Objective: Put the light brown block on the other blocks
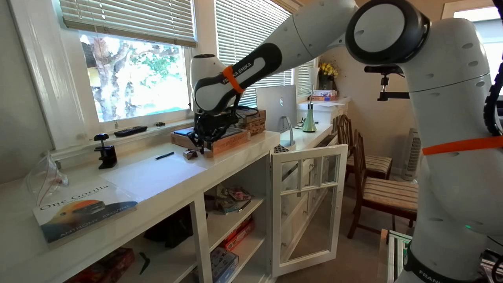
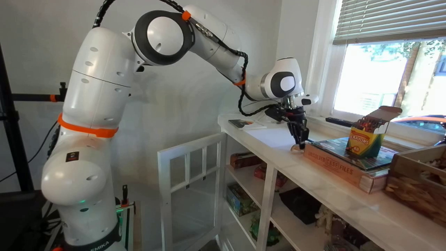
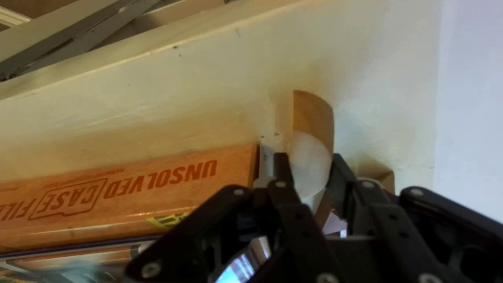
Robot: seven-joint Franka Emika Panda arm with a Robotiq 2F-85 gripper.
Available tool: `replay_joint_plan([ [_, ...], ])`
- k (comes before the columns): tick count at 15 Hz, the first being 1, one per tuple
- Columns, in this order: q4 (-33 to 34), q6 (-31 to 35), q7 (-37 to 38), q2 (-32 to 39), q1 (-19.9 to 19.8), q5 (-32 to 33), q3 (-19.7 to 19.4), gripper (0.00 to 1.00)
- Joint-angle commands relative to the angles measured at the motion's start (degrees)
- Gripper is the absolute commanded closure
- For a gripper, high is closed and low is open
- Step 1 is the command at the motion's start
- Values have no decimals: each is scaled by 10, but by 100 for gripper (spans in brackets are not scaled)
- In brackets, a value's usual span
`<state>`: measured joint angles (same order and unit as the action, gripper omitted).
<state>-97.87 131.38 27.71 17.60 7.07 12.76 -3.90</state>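
1. The gripper (image 3: 309,156) has two fingers (image 3: 281,169) squeezed on the light brown block (image 3: 313,118), one each side.
2. The block pokes past their tips toward the front edge of the worktop (image 3: 177,86).
3. The Unsolved Case Files box (image 3: 137,182) is near.

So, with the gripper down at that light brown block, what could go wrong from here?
The gripper has a jaw either side of the light brown block, but whether it grips firmly isn't clear, so the block could slip on lifting. The Unsolved Case Files box is close on one side, so a sideways move might bump it. On the other side, a small brown block lies nearby and may get nudged.
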Motion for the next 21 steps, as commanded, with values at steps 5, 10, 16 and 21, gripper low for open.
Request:
replay_joint_plan([
  [5,38,-6,-8,2,-8,-11,4,93],
  [10,63,-2,-3,14,-4,-20,12,93],
  [16,91,-3,-5,40,-2,-23,17,93],
  [21,114,-5,-5,63,0,-23,15,93],
])
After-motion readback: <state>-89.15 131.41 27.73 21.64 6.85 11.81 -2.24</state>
